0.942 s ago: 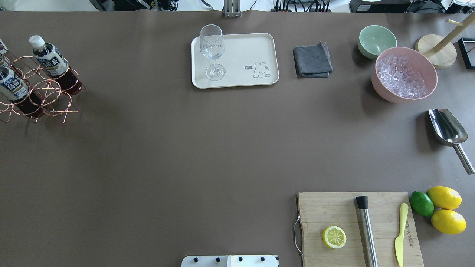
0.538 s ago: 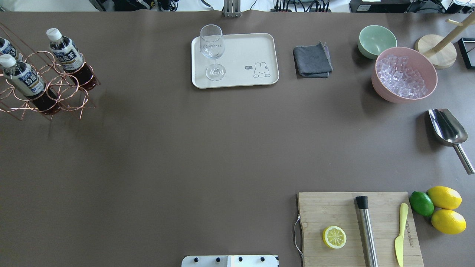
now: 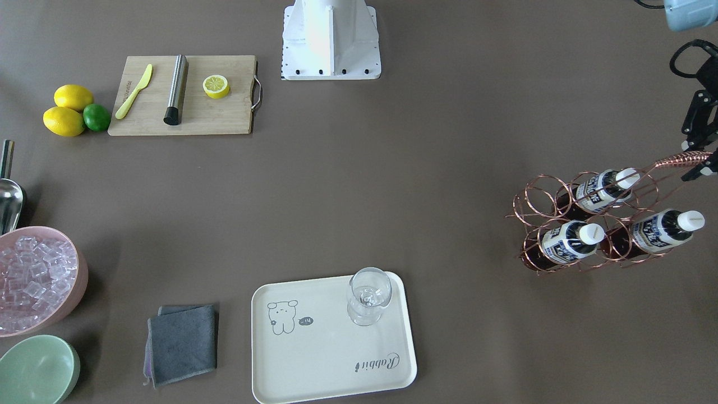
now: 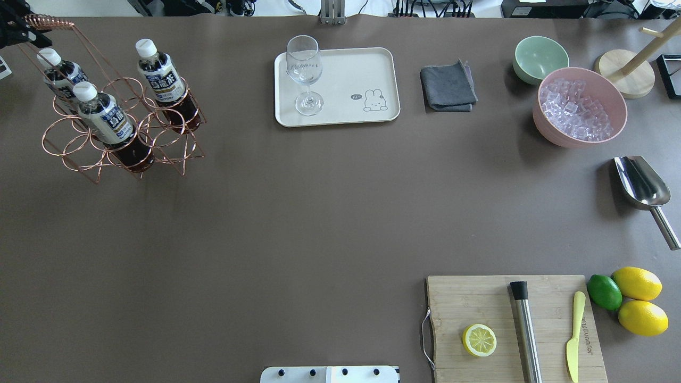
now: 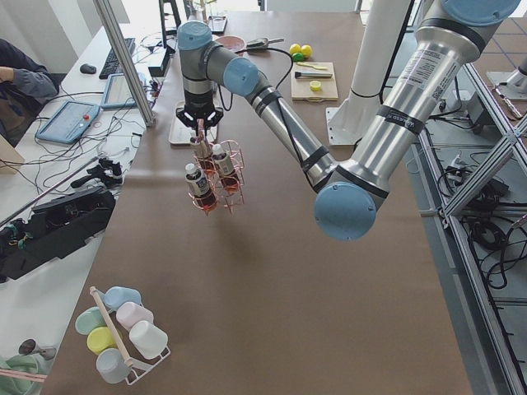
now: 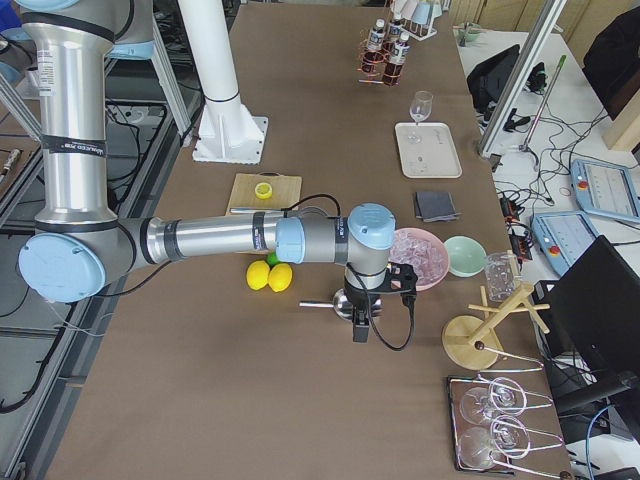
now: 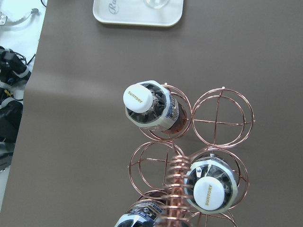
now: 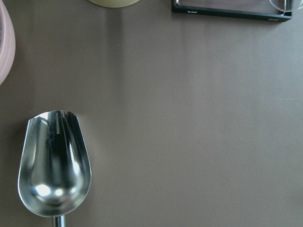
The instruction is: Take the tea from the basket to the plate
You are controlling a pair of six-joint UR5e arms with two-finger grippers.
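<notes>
The left gripper (image 3: 695, 156) is clamped on the coiled handle (image 7: 176, 189) of the basket (image 4: 139, 119), at the table's far left corner as the robot sees it. The basket hangs clear of the table. It has six rings: three hold one tea (image 4: 108, 121) each, upright with white caps, and three are bare. So all three bottles are in the basket, well apart from the plate (image 4: 346, 69).

The right gripper (image 6: 360, 328) hangs over the one steel scoop (image 4: 641, 183) at the table's right side. Its wrist view shows the scoop but no fingers, so I cannot tell how its jaws stand.

The one plate lies at the far edge, right of the basket. One wine glass (image 4: 304, 69) stands on the plate's end nearest the basket, between the bottles and the plate's bare part.

Past the plate lie one grey cloth (image 4: 448, 86) and two bowls: a green bowl (image 4: 540, 56) and, touching it, a pink bowl (image 4: 553, 135) full of ice (image 4: 574, 109). At the near right a board (image 4: 479, 298) carries one lemon half (image 4: 479, 340), one steel bar (image 4: 525, 330) and one yellow knife (image 4: 574, 335). Just beside the board sit two lemons (image 4: 637, 283) and one lime (image 4: 604, 292).
</notes>
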